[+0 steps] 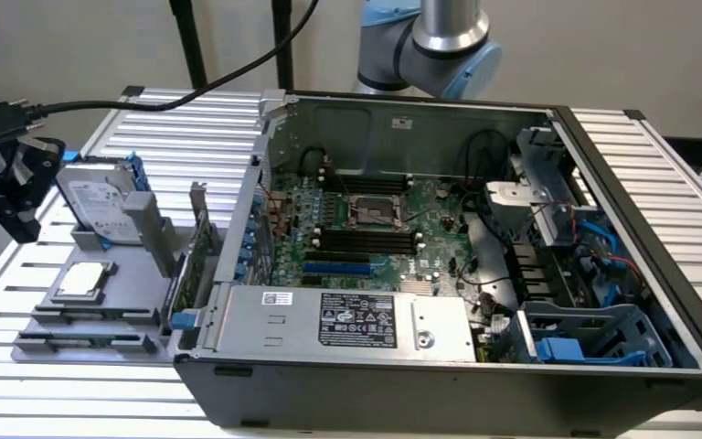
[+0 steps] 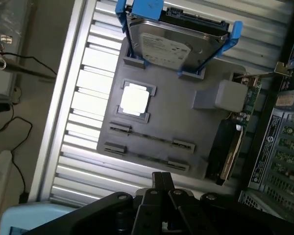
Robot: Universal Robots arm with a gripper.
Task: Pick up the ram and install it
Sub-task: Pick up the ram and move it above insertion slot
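Slatted metal tabletop (image 1: 83,402) carries everything, with a plain wall behind. Toward the exterior view's left sits a grey tray (image 1: 125,293). On it a drive (image 1: 101,206) stands in a blue bracket, a CPU (image 1: 83,279) lies flat in its pocket, and nearer the camera are two rows of end clips. The ram (image 2: 152,137) stands on its long edge in the row beside the CPU. From the wrist view it reads as a thin dark line between two clips. Whether the other row holds a second stick I cannot tell. A card (image 1: 195,242) stands at the tray's side, just beside the case (image 1: 449,393).

The case lies open in the middle, and the long black slots (image 1: 364,240) near the middle of its board look empty, so the ram is not yet installed. The arm (image 1: 449,41) rises behind the case.

In the wrist view the gripper (image 2: 161,178) hangs above the tray's edge on the clip side, apart from the ram. Its tips look drawn close together, with nothing between them.

The ram should be very light and stiff, but thin and brittle, and its faces are smooth enough to slip. Its chips and lower contact edge are the fragile parts. I judge the best hold to be across the two flat faces, near the middle of the free upper edge and clear of the end clips. A hold off centre would likely let the ram tilt.
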